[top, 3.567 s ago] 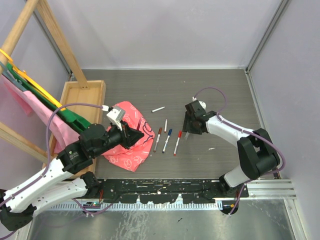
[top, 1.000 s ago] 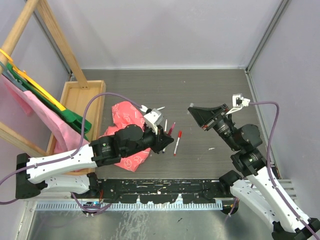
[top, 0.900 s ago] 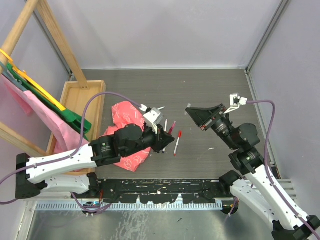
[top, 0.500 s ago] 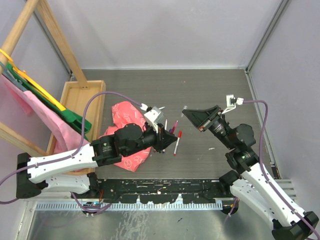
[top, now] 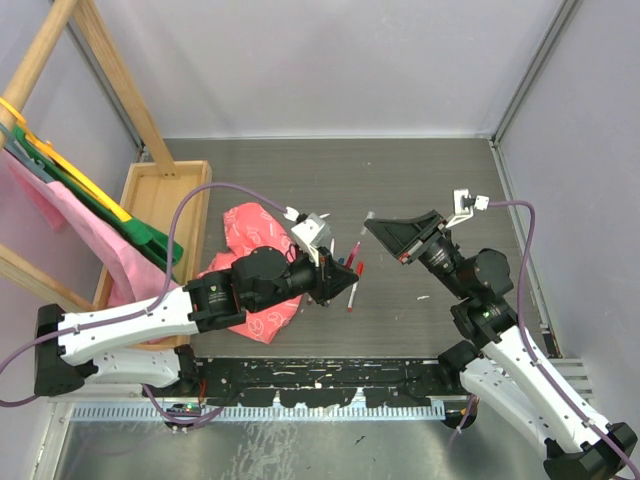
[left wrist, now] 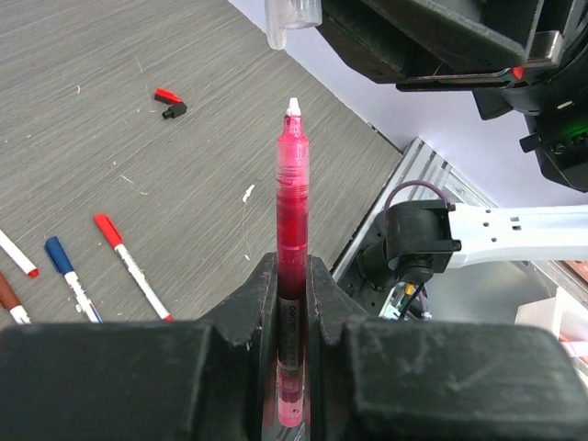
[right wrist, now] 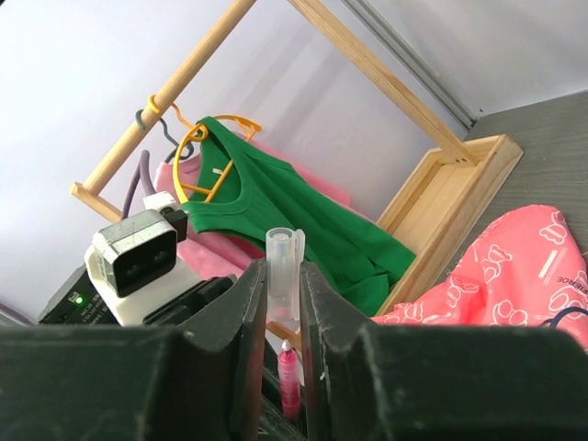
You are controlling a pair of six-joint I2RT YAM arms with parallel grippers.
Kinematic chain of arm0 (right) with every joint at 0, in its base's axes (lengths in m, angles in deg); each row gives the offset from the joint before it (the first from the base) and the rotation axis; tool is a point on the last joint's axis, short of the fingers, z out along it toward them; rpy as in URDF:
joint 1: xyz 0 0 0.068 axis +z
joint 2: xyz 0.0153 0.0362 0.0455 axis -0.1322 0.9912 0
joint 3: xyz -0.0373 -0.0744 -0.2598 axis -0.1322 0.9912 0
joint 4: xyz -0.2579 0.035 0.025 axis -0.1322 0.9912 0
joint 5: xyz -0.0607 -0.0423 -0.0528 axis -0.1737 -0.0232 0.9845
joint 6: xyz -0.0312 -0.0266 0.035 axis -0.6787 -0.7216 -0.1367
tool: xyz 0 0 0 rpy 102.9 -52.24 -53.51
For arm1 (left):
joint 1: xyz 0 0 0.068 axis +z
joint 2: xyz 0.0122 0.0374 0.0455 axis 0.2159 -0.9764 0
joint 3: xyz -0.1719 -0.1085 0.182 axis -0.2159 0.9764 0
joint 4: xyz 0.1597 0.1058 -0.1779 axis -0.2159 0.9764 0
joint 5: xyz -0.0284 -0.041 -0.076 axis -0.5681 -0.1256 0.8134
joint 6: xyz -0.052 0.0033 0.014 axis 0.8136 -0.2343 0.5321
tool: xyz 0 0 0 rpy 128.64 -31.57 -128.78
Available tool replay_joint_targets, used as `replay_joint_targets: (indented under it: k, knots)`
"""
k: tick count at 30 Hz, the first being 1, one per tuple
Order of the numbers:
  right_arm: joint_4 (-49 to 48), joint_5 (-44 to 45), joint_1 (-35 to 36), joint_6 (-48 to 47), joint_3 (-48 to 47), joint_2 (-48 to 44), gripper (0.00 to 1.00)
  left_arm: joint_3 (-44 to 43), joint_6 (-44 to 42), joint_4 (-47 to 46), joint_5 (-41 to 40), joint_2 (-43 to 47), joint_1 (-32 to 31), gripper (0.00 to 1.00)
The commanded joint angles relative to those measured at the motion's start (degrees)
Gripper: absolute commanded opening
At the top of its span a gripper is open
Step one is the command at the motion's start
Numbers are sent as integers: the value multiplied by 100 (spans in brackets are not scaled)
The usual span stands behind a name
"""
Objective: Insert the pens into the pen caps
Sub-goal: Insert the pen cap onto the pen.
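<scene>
The left end effector (left wrist: 292, 276) is closed narrowly on a thin marker pen with a translucent red barrel and a small white tip (left wrist: 292, 211). The barrel is clamped near its lower end between the two black fingers and stands straight out of them, tip bare. The right end effector (right wrist: 284, 285) is closed on a short clear plastic pen cap (right wrist: 284, 253), which is pinched by its lower part and projects beyond the fingers. In the top view both are held in the air over the middle of the grey tabletop (top: 430, 180), facing one another. The cap is seen just beyond the pen tip and slightly to one side of it. The two are apart and the tip is not in the cap. Near the middle of the tabletop, toward its near edge, a white-barrelled pen with a red end (left wrist: 129, 265), a white-barrelled pen with a blue end (left wrist: 69, 276) and a second red-ended white pen (left wrist: 16, 254) are noted lying roughly parallel and apart from one another. A small loose red cap (left wrist: 166, 95) and a small loose black cap (left wrist: 174, 110) lie just beside each other. Their place relative to the edges cannot be told. A pink patterned cloth (top: 250, 232) lies crumpled on the left half of the tabletop. It is near a shallow wooden tray (top: 150, 200) at the left edge.
</scene>
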Motion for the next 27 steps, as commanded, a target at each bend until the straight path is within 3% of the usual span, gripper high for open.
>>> replay_joint_targets:
  k: [1, 27]
  knots:
    - [-477, -169, 23, 100, 15, -21, 0, -150, 59, -458, 53, 9, -28, 0]
    - [-627, -457, 146, 113, 128, 147, 0, -126, 77, -624, -62, 53, -29, 0]
